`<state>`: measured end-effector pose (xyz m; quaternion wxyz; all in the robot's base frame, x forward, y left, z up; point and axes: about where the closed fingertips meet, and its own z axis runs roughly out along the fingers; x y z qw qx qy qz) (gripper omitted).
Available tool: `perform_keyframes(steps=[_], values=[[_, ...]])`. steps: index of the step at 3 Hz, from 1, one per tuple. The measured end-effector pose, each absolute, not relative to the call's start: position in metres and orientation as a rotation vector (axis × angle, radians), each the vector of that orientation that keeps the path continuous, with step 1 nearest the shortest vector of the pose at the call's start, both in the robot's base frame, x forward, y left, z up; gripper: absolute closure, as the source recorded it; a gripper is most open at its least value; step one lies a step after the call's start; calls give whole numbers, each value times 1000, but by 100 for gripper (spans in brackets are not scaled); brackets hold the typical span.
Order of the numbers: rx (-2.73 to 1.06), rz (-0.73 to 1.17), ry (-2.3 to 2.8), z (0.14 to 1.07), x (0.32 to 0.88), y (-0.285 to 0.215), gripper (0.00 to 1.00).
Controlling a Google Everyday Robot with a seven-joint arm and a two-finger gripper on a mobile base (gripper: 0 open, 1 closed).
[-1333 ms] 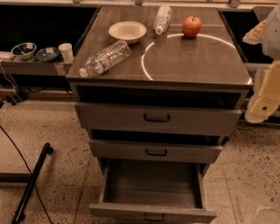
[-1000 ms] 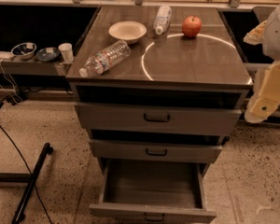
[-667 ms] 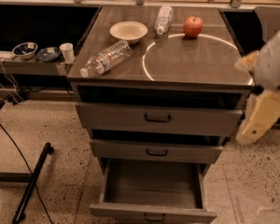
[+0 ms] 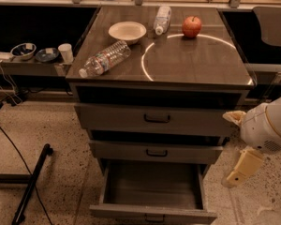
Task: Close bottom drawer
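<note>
The bottom drawer (image 4: pixel 152 213) of the grey cabinet is pulled out toward me, and its inside (image 4: pixel 152 186) looks empty. Its low front panel carries a small black centre handle (image 4: pixel 152 218) at the bottom edge of the view. The middle drawer (image 4: pixel 155 152) and top drawer (image 4: pixel 157 119) above it stand only slightly out. My gripper (image 4: pixel 239 171), a cream part under the white arm body (image 4: pixel 268 124), hangs to the right of the cabinet, level with the middle drawer. It touches nothing and is apart from the bottom drawer.
On the cabinet top (image 4: pixel 196 62) are a white bowl (image 4: pixel 127 31), a lying water bottle (image 4: pixel 104 58), a second bottle (image 4: pixel 162 18) and a red apple (image 4: pixel 192 26). A black pole (image 4: pixel 32 184) and a cable lie on the floor at left. A side shelf (image 4: pixel 23 65) holds bowls and a cup.
My arm has dropped from beside the cabinet top to beside the middle drawer, shifting slightly left. The drawers and the things on top have not moved.
</note>
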<state>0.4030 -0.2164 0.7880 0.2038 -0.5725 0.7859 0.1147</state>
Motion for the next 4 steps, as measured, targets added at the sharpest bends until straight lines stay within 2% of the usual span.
perform_keyframes(steps=[1, 2, 3, 4], values=[[-1608, 397, 2174, 774, 409, -216, 0], [-1537, 628, 2087, 705, 400, -197, 0], [-1367, 745, 1957, 603, 386, -206, 0], [-1342, 763, 1835, 579, 394, -217, 0]])
